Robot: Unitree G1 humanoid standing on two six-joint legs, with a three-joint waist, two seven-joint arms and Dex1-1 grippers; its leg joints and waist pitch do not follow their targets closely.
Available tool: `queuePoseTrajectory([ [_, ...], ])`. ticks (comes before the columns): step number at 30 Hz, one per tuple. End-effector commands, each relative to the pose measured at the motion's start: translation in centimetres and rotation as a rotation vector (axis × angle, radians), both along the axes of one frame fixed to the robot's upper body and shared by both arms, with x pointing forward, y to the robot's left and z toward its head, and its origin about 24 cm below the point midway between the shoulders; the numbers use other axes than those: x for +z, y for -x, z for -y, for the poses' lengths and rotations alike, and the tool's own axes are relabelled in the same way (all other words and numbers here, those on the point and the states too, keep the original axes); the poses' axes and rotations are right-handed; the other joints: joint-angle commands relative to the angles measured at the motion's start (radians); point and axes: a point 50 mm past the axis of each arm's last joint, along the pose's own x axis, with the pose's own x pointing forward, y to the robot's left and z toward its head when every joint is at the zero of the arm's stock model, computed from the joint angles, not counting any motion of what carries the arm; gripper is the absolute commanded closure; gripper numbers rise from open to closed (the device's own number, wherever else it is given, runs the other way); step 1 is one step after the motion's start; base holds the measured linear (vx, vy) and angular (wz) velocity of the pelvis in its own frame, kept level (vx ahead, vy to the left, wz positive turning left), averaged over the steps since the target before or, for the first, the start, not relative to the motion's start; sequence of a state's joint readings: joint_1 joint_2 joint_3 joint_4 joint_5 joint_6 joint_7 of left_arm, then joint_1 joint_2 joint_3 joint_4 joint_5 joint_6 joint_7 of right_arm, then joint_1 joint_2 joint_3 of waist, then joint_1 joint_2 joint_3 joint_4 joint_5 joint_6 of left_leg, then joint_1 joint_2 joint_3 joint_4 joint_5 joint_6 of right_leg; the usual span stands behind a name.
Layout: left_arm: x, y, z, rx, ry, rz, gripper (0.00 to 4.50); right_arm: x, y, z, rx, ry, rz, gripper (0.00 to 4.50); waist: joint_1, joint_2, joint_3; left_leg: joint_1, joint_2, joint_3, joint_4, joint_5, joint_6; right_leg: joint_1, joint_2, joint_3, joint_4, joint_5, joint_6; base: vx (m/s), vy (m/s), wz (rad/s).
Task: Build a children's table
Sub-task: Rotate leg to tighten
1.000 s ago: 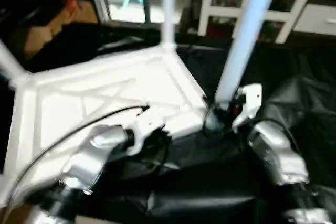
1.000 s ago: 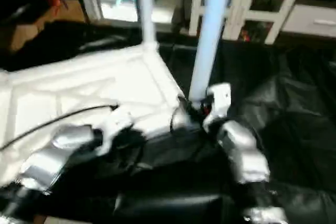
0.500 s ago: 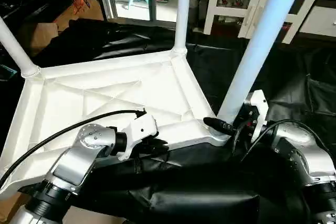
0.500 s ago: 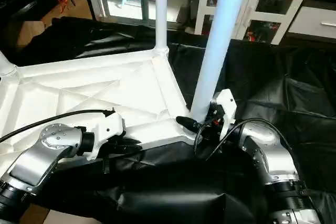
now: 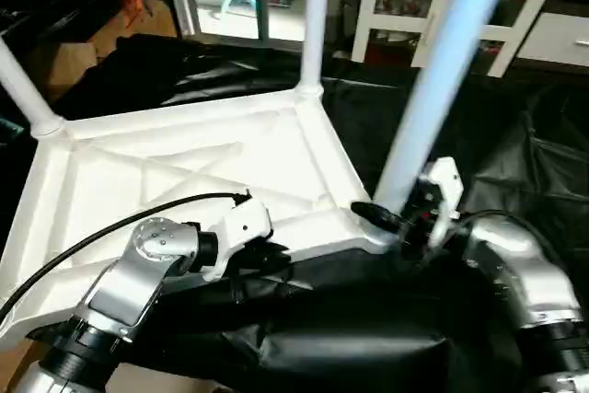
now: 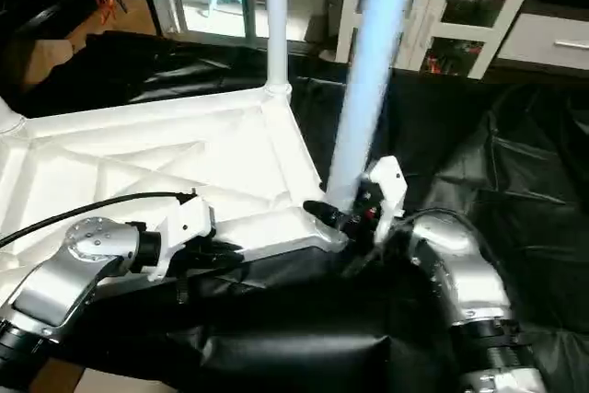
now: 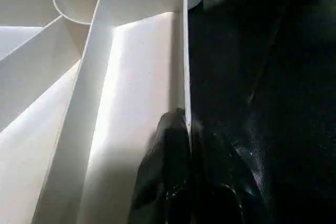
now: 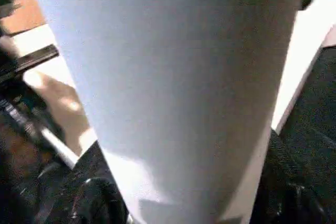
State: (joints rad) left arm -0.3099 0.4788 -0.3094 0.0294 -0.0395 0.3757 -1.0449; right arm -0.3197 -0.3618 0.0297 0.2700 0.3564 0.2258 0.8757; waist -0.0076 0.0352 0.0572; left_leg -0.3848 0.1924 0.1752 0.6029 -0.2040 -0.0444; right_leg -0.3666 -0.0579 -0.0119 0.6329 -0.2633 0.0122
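The right gripper (image 5: 398, 220) has narrowed its jaws over the last second and now sits around the foot of the near leg (image 5: 440, 80), one black finger (image 5: 373, 216) reaching across the socket side. Whether it truly clamps the leg cannot be told. The leg rises straight up from between the fingers, and in the right wrist view its white tube (image 8: 173, 77) stands hard against the camera. That suggests the leg is being twisted or pressed home in the near right corner of the tabletop (image 5: 202, 172).

The left gripper (image 5: 267, 253) has not shifted: it is clenched on the near rim of the tabletop, one finger (image 7: 170, 156) inside the thin wall and one outside, steadying it on the black sheet (image 5: 331, 338).

Both silver forearms reach forward and inward, wrists turned toward each other.

Beyond the left gripper lies the ribbed underside; farther off stand the far leg (image 5: 316, 20) and the left leg (image 5: 23, 89).
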Motion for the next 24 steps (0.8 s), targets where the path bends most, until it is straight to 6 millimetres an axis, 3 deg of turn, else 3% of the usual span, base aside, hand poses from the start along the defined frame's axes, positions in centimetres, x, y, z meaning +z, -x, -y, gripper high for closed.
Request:
queuePoseTrajectory([
  [1,-2.0,0.2,0.6,0.066,-0.060,-0.063,4.50,-1.7,-1.7,1.5,-0.351,0.050,-0.081,2.34,0.002,-0.008,-0.048,0.019,0.037,-0.007,-0.063,0.010,0.112,0.031,-0.061,0.027,-0.058,0.220,-0.308,0.000,0.000,0.00],
  [2,-2.2,-0.2,1.0,0.108,-0.063,-0.065,4.50,-2.1,-2.2,1.7,-0.467,0.062,-0.099,2.35,-0.001,0.007,-0.047,0.023,0.037,-0.008,-0.065,-0.002,0.096,0.027,-0.062,0.025,-0.060,0.192,-0.312,0.000,0.000,0.00],
  [3,-2.3,-0.6,1.7,0.157,-0.060,-0.070,4.50,-2.9,-2.6,1.8,-0.597,0.060,-0.143,2.36,-0.009,0.000,-0.047,0.026,0.036,-0.007,-0.068,-0.025,0.062,0.027,-0.061,0.025,-0.066,0.146,-0.316,0.000,0.000,0.00],
  [4,-2.4,-0.8,2.2,0.185,-0.058,-0.075,4.50,-3.3,-2.8,1.8,-0.671,0.056,-0.177,2.37,-0.010,0.000,-0.046,0.028,0.035,-0.007,-0.071,-0.048,0.035,0.027,-0.061,0.028,-0.069,0.110,-0.317,0.000,0.000,0.00],
  [5,-2.5,-1.4,2.8,0.253,-0.050,-0.066,4.50,-4.0,-2.9,1.6,-0.745,0.032,-0.223,2.38,-0.007,0.003,-0.047,0.027,0.034,-0.008,-0.071,-0.072,0.019,0.031,-0.062,0.029,-0.072,0.089,-0.308,0.000,0.000,0.00],
  [7,-2.5,-2.3,4.1,0.353,-0.028,-0.059,4.50,-5.0,-3.0,0.9,-0.853,-0.014,-0.293,2.38,-0.012,0.000,-0.041,0.026,0.034,-0.005,-0.075,-0.108,0.000,0.027,-0.061,0.031,-0.079,0.057,-0.296,0.000,0.000,0.00],
  [8,-2.5,-2.8,5.3,0.395,-0.009,-0.060,4.50,-5.6,-3.0,0.0,-0.896,-0.036,-0.329,2.39,-0.009,-0.001,-0.041,0.034,0.033,-0.005,-0.077,-0.155,-0.013,0.022,-0.059,0.031,-0.087,0.005,-0.283,0.000,0.000,0.00],
  [9,-2.3,-3.1,6.3,0.430,0.007,-0.060,4.50,-5.9,-2.9,-0.9,-0.915,-0.039,-0.346,2.39,-0.009,0.009,-0.038,0.037,0.033,-0.004,-0.079,-0.186,-0.026,0.017,-0.061,0.032,-0.088,-0.032,-0.278,0.000,0.000,0.00],
  [10,-2.1,-3.3,7.3,0.447,0.030,-0.061,4.50,-6.1,-3.0,-1.9,-0.909,-0.027,-0.342,2.39,-0.005,0.002,-0.032,0.044,0.033,-0.006,-0.084,-0.259,-0.048,0.014,-0.062,0.031,-0.101,-0.133,-0.259,0.000,0.000,0.00],
  [11,-1.9,-3.5,8.4,0.451,0.045,-0.059,4.50,-6.2,-3.0,-3.4,-0.878,-0.016,-0.331,2.39,-0.004,0.004,-0.032,0.049,0.031,-0.009,-0.087,-0.321,-0.067,0.011,-0.063,0.032,-0.106,-0.211,-0.231,0.000,0.000,0.00],
  [12,-1.6,-3.5,9.4,0.418,0.061,-0.041,4.50,-5.6,-3.3,-5.1,-0.798,-0.048,-0.297,2.39,-0.003,0.001,-0.035,0.048,0.032,-0.014,-0.091,-0.341,-0.074,0.012,-0.063,0.032,-0.110,-0.229,-0.206,0.000,0.000,0.00],
  [15,-1.5,-3.1,9.3,0.358,0.068,-0.017,4.50,-4.4,-3.9,-6.0,-0.711,-0.107,-0.242,2.39,-0.002,0.001,-0.042,0.034,0.031,-0.018,-0.094,-0.276,-0.056,0.021,-0.060,0.031,-0.102,-0.106,-0.189,0.000,0.000,0.00],
  [16,-1.6,-2.7,8.7,0.292,0.067,0.001,4.50,-3.5,-4.0,-6.0,-0.632,-0.155,-0.210,2.39,-0.004,-0.002,-0.048,0.026,0.031,-0.019,-0.091,-0.220,-0.032,0.030,-0.059,0.029,-0.094,-0.014,-0.195,0.000,0.000,0.00],
  [18,-1.9,-1.8,7.2,0.200,0.058,-0.002,4.50,-2.4,-4.1,-5.1,-0.556,-0.178,-0.148,2.39,-0.006,-0.001,-0.054,0.018,0.031,-0.020,-0.085,-0.161,0.000,0.037,-0.061,0.026,-0.086,0.085,-0.208,0.000,0.000,0.00],
  [19,-2.0,-1.0,6.2,0.128,0.062,-0.001,4.50,-1.8,-4.2,-4.2,-0.519,-0.172,-0.105,1.83,-0.010,-0.002,-0.052,0.016,0.032,-0.018,-0.086,-0.151,0.008,0.038,-0.061,0.026,-0.086,0.107,-0.215,0.000,0.000,0.00],
  [21,-2.0,0.0,4.7,0.035,0.061,-0.015,4.50,-1.2,-4.1,-2.8,-0.459,-0.145,-0.059,1.69,-0.020,-0.002,-0.053,0.011,0.030,-0.020,-0.086,-0.143,0.030,0.044,-0.062,0.024,-0.083,0.128,-0.235,0.000,0.000,0.00],
  [24,-2.2,1.0,2.2,0.004,0.031,-0.067,4.50,-0.4,-3.5,-1.1,-0.323,-0.124,-0.027,1.47,-0.021,0.001,-0.053,0.017,0.033,-0.018,-0.085,-0.140,0.052,0.041,-0.059,0.023,-0.083,0.145,-0.250,0.000,0.000,0.00],
])
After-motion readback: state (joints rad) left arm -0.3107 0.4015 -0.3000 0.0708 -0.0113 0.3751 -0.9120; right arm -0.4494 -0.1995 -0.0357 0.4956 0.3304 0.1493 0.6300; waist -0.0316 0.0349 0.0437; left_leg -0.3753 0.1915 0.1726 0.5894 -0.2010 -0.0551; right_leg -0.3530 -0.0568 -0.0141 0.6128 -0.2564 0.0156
